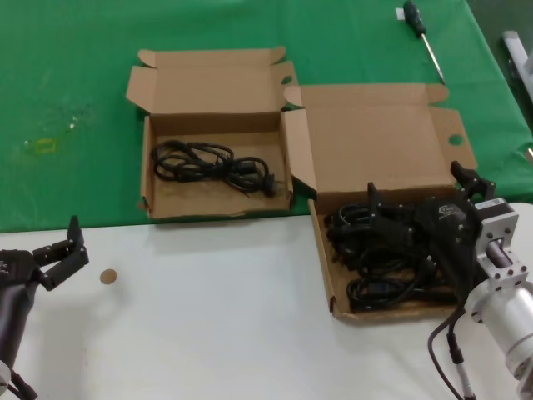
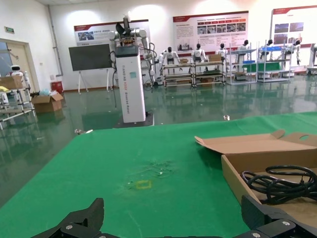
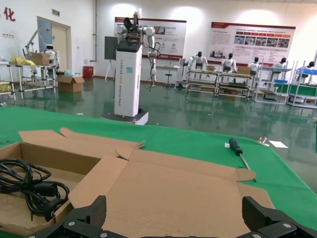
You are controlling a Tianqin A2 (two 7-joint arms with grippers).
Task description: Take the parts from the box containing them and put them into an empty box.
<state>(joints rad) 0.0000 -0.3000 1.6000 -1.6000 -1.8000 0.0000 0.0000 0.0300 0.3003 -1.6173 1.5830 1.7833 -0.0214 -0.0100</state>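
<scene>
- Black power cords [image 1: 379,258] fill the larger cardboard box [image 1: 379,150]; the right gripper [image 1: 416,218] hovers above, fingers spread, holding nothing.
- Tangled loops could drag extra bundles out.
- The left gripper [image 1: 62,250] waits open, empty.

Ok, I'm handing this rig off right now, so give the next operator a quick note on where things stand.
Right gripper: open, low over the larger box, above its cord bundles, nothing gripped yet.
Left gripper: open, idle over the white table.
Done: one cord bundle lies in the smaller box.
Left: move the remaining bundles across.
</scene>
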